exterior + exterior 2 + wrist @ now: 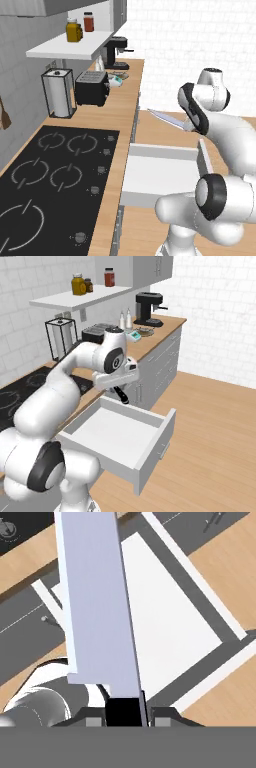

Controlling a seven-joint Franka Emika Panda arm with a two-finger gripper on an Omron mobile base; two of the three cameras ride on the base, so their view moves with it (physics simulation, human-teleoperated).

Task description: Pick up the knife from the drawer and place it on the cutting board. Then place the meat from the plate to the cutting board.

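Note:
My gripper (121, 393) is shut on the black handle of the knife (97, 602) and holds it in the air above the open drawer (120, 431). In the left base view the shiny blade of the knife (165, 117) points left, over the drawer's (160, 172) far edge. The hand view looks along the blade at the drawer's white inside (175, 627), which holds nothing. Far back on the counter, by the coffee machine, lies the round plate (145, 332); anything on it is too small to make out. The cutting board is out of view.
A black hob (50, 185) covers the counter at the left. Behind it stand a paper towel holder (57, 92), a black toaster (91, 88), a white scale (133, 335) and a coffee machine (149, 308). Jars sit on the shelf (70, 47). Wood floor lies to the right.

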